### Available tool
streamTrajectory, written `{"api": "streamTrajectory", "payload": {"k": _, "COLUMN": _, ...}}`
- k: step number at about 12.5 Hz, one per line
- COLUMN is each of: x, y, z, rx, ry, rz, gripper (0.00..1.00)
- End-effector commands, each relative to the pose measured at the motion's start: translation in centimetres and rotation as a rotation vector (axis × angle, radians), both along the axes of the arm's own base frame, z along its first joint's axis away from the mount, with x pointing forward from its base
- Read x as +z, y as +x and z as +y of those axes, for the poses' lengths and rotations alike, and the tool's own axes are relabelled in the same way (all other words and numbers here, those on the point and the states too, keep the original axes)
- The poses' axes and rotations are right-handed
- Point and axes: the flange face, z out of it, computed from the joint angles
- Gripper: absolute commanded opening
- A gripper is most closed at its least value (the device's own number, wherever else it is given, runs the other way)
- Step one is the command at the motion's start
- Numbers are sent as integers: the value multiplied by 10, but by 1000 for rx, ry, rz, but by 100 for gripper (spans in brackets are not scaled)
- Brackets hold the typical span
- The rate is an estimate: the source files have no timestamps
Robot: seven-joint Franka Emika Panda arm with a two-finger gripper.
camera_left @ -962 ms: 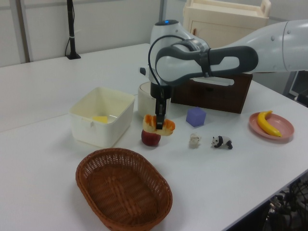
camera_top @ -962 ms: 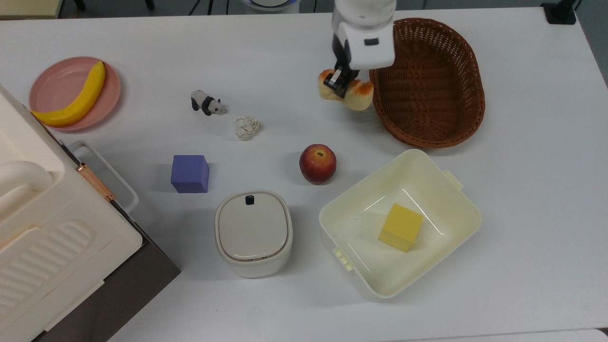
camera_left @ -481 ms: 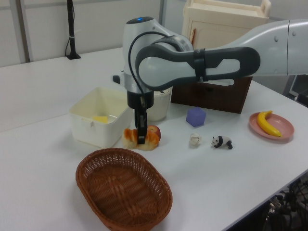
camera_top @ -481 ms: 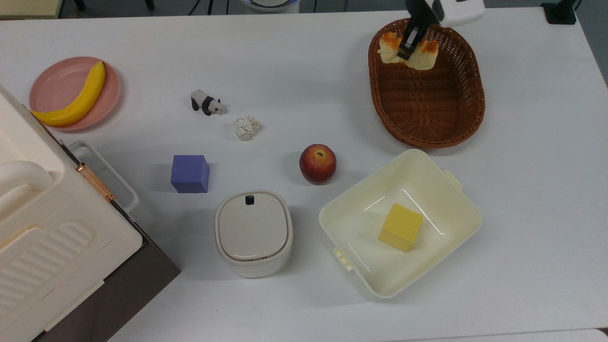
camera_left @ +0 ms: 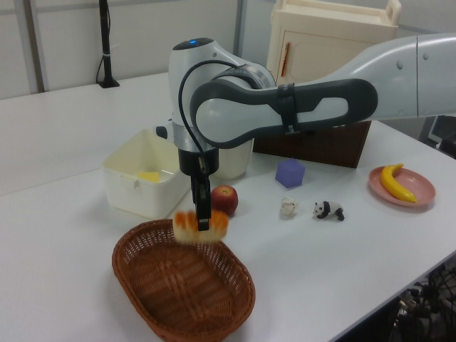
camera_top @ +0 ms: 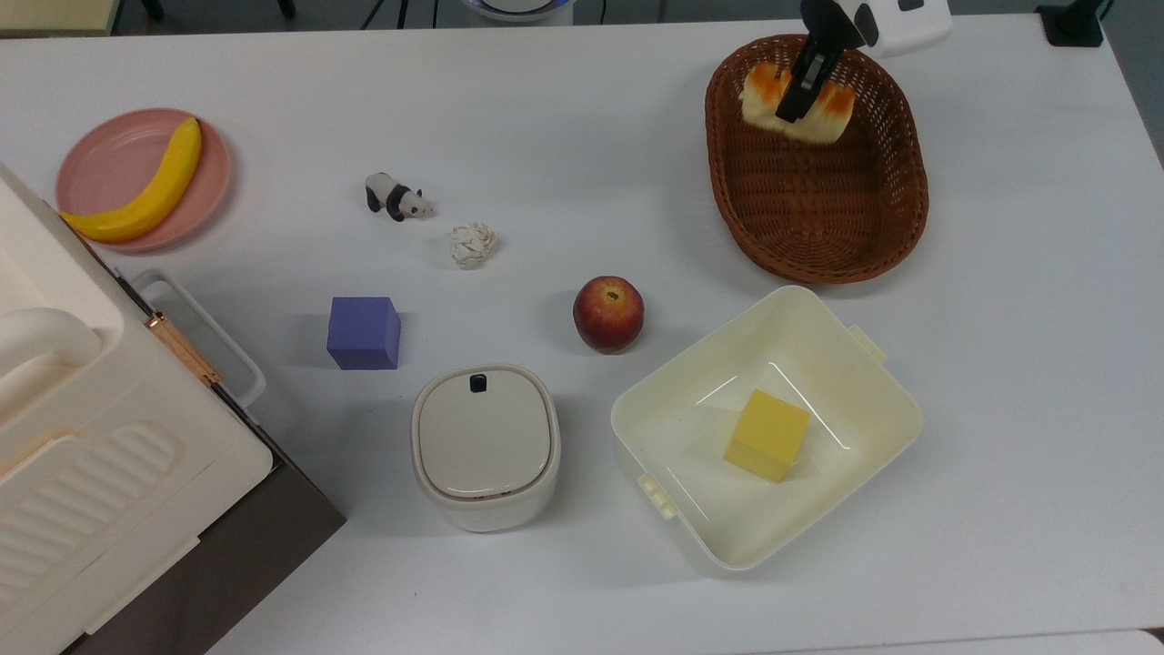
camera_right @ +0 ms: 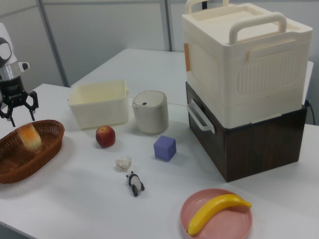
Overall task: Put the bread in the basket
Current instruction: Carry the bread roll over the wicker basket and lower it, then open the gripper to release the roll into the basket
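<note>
A white table (camera_top: 564,118) carries everything. At the top view's lower left stands a cream lidded box with handles (camera_right: 244,64), stacked on a dark brown case (camera_right: 259,144). The white and grey Franka arm (camera_left: 285,114) reaches across the left view toward the oval brown wicker basket (camera_top: 900,209), which sits at the top view's upper right. Just below the basket in the top view is a cream square tub (camera_top: 896,400) with a yellow cube (camera_top: 767,435) on its floor. To the tub's left stands a cream lidded canister (camera_top: 485,446). A pink plate (camera_top: 109,159) at the top view's far left holds a banana (camera_top: 145,196). A red apple (camera_top: 608,314) lies between the canister and the basket. The bread (camera_top: 832,114), orange on top with pale sides, is within the basket's rim at its far end in the top view. In the right view it leans tilted inside the basket. A purple cube (camera_top: 364,332) sits left of the apple, with a toy panda (camera_top: 397,197) and a small white flower-like ball (camera_top: 472,245) above it. The gripper (camera_right: 21,117) hangs over the basket. In the right view its fingers are spread and clear of the bread below them, while in the top and left views they overlap the loaf.
</note>
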Motion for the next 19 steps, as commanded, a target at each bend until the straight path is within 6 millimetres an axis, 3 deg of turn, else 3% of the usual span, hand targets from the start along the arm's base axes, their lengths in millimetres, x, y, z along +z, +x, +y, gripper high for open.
{"api": "streamTrajectory", "payload": {"k": 1, "x": 5, "y": -1, "z": 1, "rx": -9, "ry": 0, "rz": 1, "gripper": 100}}
{"api": "streamTrajectory", "payload": {"k": 10, "x": 10, "y": 4, "z": -4, "rx": -20, "ry": 0, "rz": -11, "gripper": 100}}
{"api": "streamTrajectory", "payload": {"k": 12, "x": 26, "y": 16, "z": -16, "rx": -48, "ry": 9, "rz": -42, "gripper": 100}}
{"api": "streamTrajectory", "payload": {"k": 16, "x": 81, "y": 61, "z": -95, "rx": -208, "ry": 25, "rz": -147, "gripper": 100}}
{"api": "streamTrajectory", "payload": {"k": 19, "x": 115, "y": 76, "z": -166, "rx": -330, "ry": 30, "rz": -204, "gripper": 100}}
